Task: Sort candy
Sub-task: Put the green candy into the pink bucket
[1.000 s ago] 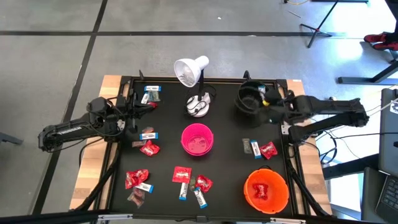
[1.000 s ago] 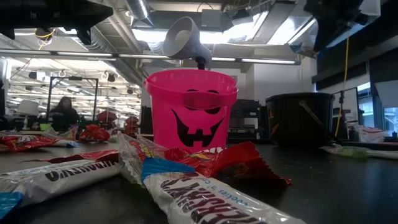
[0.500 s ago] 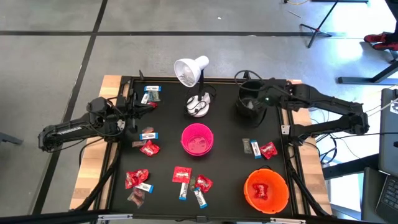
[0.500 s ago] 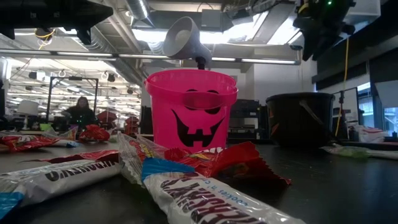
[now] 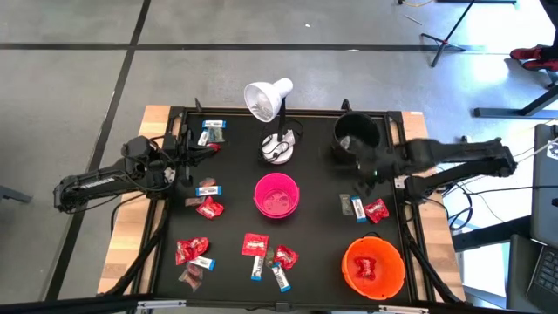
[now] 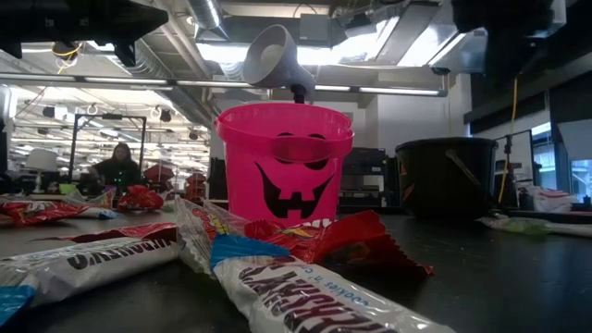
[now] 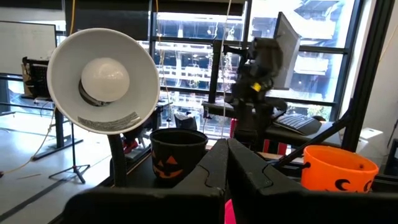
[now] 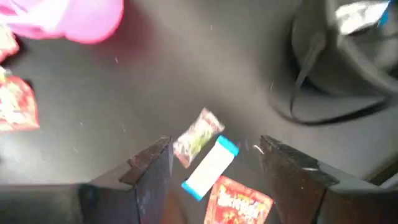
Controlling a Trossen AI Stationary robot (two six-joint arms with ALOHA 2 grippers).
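Black desk [image 5: 314,227] is carrying scattered candy [image 5: 193,253] around a pink bucket [image 5: 276,194]. Right end effector [image 5: 370,167] is hovering open and empty beside the black bucket [image 5: 356,133], above a white-and-blue bar [image 8: 210,168] and red packet [image 8: 241,201]. Left end effector [image 5: 193,150] is waiting shut near the desk's left edge

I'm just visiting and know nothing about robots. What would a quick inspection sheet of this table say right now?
Surface: black table top on a wooden base.
Job's things: candy scattered across the table; some in the orange bucket and black bucket; pink bucket in the middle.
Clutter: white desk lamp at the back.
Grippers: left gripper shut, at the left back; right gripper open, beside the black bucket above three sweets.
Cables: bundles at the right edge.
Surroundings: a person seated far behind.
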